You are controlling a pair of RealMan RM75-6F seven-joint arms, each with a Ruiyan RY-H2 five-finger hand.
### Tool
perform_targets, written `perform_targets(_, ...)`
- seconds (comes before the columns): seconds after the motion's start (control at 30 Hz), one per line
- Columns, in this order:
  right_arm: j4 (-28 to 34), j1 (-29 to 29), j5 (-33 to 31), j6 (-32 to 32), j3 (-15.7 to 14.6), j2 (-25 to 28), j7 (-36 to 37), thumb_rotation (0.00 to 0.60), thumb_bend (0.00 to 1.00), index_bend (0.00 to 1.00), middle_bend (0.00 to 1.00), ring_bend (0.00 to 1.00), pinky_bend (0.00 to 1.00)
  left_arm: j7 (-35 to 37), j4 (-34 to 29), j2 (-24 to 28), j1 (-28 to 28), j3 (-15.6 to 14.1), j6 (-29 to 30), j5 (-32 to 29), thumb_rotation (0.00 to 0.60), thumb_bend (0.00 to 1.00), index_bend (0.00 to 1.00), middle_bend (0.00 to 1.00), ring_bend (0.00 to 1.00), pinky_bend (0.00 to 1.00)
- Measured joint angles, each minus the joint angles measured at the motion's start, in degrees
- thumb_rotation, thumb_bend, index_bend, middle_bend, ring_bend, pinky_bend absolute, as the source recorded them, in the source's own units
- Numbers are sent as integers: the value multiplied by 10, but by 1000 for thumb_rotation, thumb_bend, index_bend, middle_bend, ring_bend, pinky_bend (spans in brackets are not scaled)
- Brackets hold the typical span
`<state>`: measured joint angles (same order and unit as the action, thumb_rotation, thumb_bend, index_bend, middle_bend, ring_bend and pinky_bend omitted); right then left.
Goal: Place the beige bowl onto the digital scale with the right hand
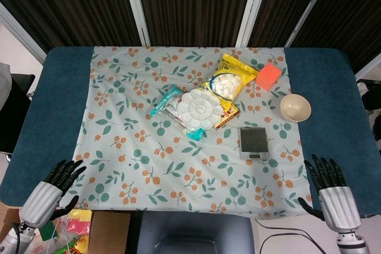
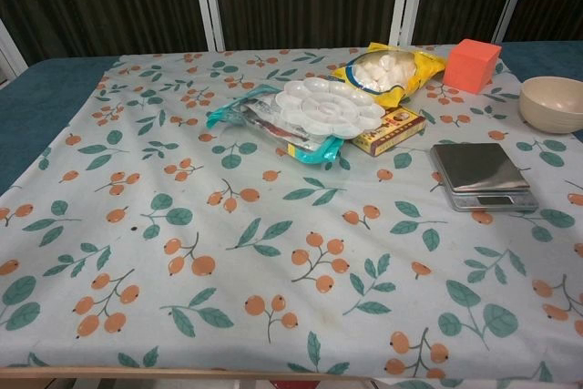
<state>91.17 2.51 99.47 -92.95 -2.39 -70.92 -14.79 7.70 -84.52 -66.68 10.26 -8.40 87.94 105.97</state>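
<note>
The beige bowl (image 1: 295, 107) (image 2: 553, 103) stands upright and empty on the right part of the floral cloth. A small digital scale (image 1: 254, 142) (image 2: 481, 176) with a dark steel top lies in front of it, a little to its left, with nothing on it. My right hand (image 1: 330, 191) hovers at the table's near right edge, fingers spread, holding nothing, well short of the bowl. My left hand (image 1: 52, 190) hangs at the near left corner, fingers also spread and empty. Neither hand shows in the chest view.
A white palette tray (image 1: 200, 107) (image 2: 329, 107) lies on teal packets mid-table. Behind it are a yellow snack bag (image 1: 231, 80) (image 2: 390, 71) and an orange block; a small flat box (image 2: 389, 129) is at the tray's right. Cardboard and bright packets (image 1: 77, 225) sit below the near left edge.
</note>
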Motion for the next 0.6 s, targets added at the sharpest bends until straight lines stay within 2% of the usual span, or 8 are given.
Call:
perform_targets(0.2, -3, -10, -3, 20, 3, -3, -11, 600, 337, 58, 0, 0, 0, 0, -1, -1, 2, -1, -5, 0, 600, 438, 0, 1, 33, 62)
perform_targets(0.37, -8, -41, -6, 63, 15, -13, -25, 600, 351, 197, 0, 0, 0, 5, -2, 0, 4, -1, -7, 1, 600, 439, 0, 1, 33, 62)
perform_targets(0.6, -15, -126, -23, 187, 46, -39, -92, 600, 613, 404, 0, 0, 0, 12, -1, 2, 6, -1, -8, -1, 600, 438, 0, 1, 34, 63)
